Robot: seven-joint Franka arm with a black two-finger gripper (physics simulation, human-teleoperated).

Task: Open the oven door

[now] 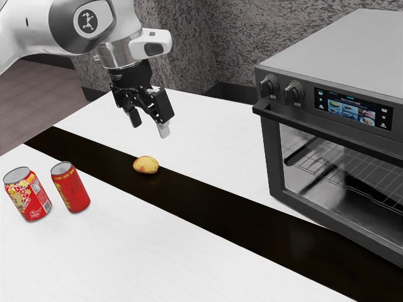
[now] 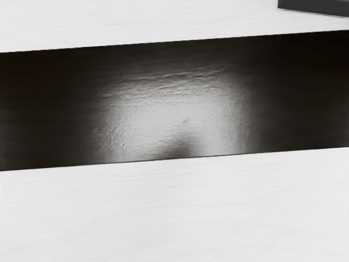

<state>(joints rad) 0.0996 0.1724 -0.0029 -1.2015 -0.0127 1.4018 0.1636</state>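
The step in hand, as I judge it, is the approach: the black two-finger gripper (image 1: 150,126) hangs in the air, well apart from the box-shaped dark grey oven (image 1: 340,50), its jaws spread with nothing between them. The glass-fronted oven door (image 1: 308,179) is shut, on the oven's front under the round control knobs (image 1: 294,92) and the lit touch panel (image 1: 354,111); its long black bar handle (image 1: 327,132) runs along the top edge. The next move calls for carrying the jaws across toward the exterior view's right, turning them to suit the bar, and closing on it or hooking it before pulling outward and probably down. The way over the white surface (image 1: 208,138) looks open at the gripper's height. The corner to mind is the handle's near end, close below the knobs, where a high approach could knock the panel. The small yellow-red fruit (image 1: 145,165) lies low near the gripper, at the edge of the black strip (image 1: 239,207), so an early dip there could nudge it; the two red drink cans (image 1: 27,194) stand well away from the door's likely swing. In the wrist view, the dark angular piece (image 2: 316,6) is probably part of the oven, though too little shows to be sure.
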